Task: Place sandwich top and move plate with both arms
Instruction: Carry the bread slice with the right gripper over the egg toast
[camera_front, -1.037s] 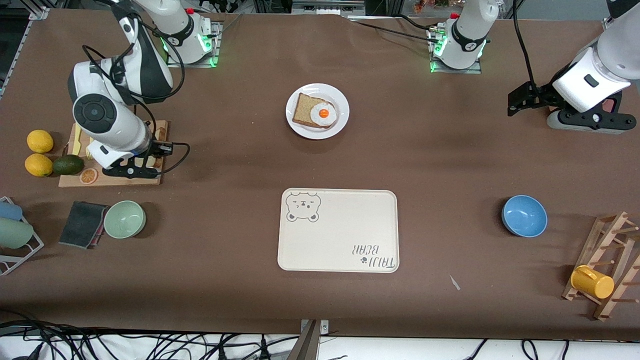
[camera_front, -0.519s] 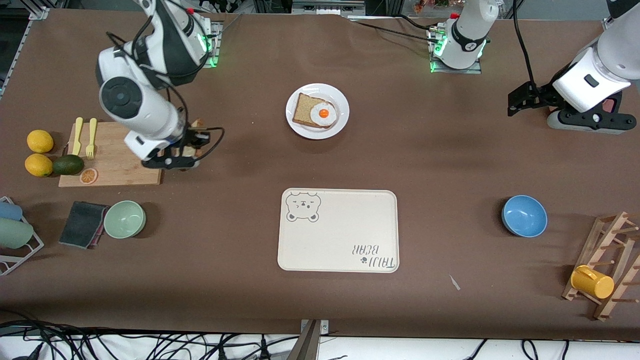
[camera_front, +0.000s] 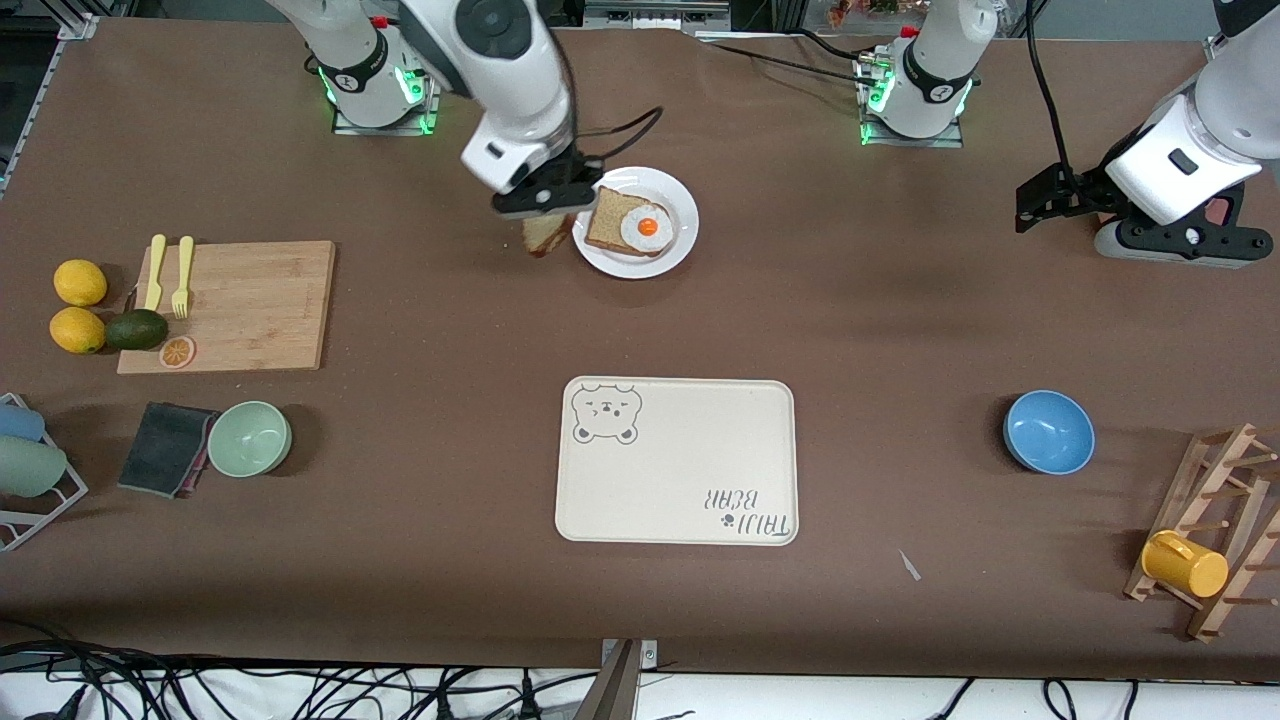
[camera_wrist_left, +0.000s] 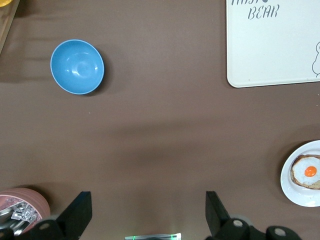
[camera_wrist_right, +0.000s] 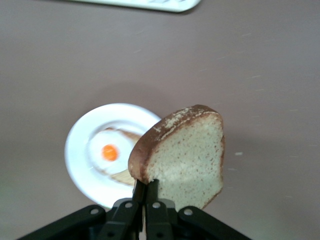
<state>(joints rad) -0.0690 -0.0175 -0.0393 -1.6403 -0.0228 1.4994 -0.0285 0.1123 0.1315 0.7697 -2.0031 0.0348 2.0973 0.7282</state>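
Note:
My right gripper (camera_front: 548, 205) (camera_wrist_right: 146, 187) is shut on the sandwich top (camera_front: 546, 235) (camera_wrist_right: 185, 157), a bare speckled slice hanging on edge in the air just beside the plate's rim on the right arm's side. The white plate (camera_front: 676, 252) (camera_wrist_right: 80, 145) (camera_wrist_left: 292, 192) holds a bread slice with a fried egg (camera_front: 645, 227) (camera_wrist_right: 109, 152). My left gripper (camera_front: 1030, 205) (camera_wrist_left: 149, 215) waits open over bare table at the left arm's end, with nothing between its fingers.
A cream bear tray (camera_front: 677, 461) lies nearer the camera than the plate. A blue bowl (camera_front: 1048, 431) and a mug rack (camera_front: 1210, 535) sit toward the left arm's end. A cutting board (camera_front: 240, 305), fruit, a green bowl (camera_front: 249, 438) and a cloth lie toward the right arm's end.
The right arm has lifted the bread slice off the cutting board and swung it across to the edge of the plate. The left arm has not moved.

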